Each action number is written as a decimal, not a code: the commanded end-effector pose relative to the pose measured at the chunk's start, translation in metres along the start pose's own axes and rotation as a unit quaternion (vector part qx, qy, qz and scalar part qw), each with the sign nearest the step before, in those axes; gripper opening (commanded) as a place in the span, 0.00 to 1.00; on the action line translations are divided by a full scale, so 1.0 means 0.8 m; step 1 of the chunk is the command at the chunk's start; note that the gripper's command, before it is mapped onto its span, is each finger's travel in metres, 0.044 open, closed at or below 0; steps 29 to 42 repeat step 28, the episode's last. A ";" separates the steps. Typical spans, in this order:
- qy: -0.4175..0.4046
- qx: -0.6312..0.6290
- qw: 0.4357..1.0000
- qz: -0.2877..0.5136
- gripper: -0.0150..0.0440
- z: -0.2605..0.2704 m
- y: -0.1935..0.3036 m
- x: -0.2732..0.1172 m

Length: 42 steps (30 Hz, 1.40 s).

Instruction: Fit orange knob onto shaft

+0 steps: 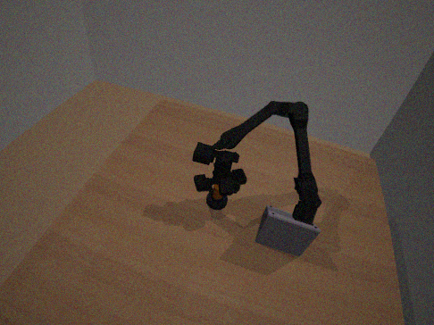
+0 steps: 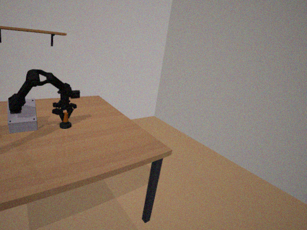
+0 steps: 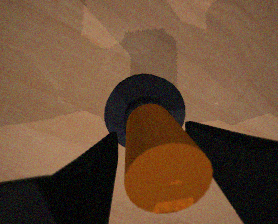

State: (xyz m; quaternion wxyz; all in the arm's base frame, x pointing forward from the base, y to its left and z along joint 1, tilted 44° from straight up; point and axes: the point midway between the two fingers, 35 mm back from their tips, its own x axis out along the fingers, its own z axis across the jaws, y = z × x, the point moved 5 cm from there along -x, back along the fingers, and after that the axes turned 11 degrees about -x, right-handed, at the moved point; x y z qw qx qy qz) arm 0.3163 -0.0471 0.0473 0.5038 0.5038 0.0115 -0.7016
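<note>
The orange knob [image 1: 217,192] [image 2: 66,117] [image 3: 167,175] is a tall cylinder that stands over the dark round pedestal [image 1: 217,203] [image 2: 65,125] [image 3: 116,107]. In the wrist view its lower end is over the pedestal's middle. The silver shaft is not visible, and the knob's hole is hidden underneath it. Whether the knob's bottom touches the pedestal's face cannot be told for certain. My gripper [image 3: 151,132] is open around the knob, pointing down, with a finger on each side. In the wrist view a gap shows between the left finger and the knob; the right finger is close to the knob's side.
The arm's grey base block [image 1: 286,233] [image 2: 23,126] stands on the wooden table [image 1: 156,267] [image 2: 95,151], beside the pedestal. A wall shelf [image 2: 31,30] is high behind the arm in the exterior view.
</note>
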 end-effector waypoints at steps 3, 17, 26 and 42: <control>0.000 -0.002 1.000 0.000 0.97 0.000 0.000 0.000; 0.002 0.000 1.000 -0.002 1.00 -0.002 0.000 -0.115; 0.002 0.000 1.000 -0.002 1.00 -0.004 -0.003 -0.119; 0.002 0.000 1.000 -0.002 1.00 -0.004 -0.003 -0.119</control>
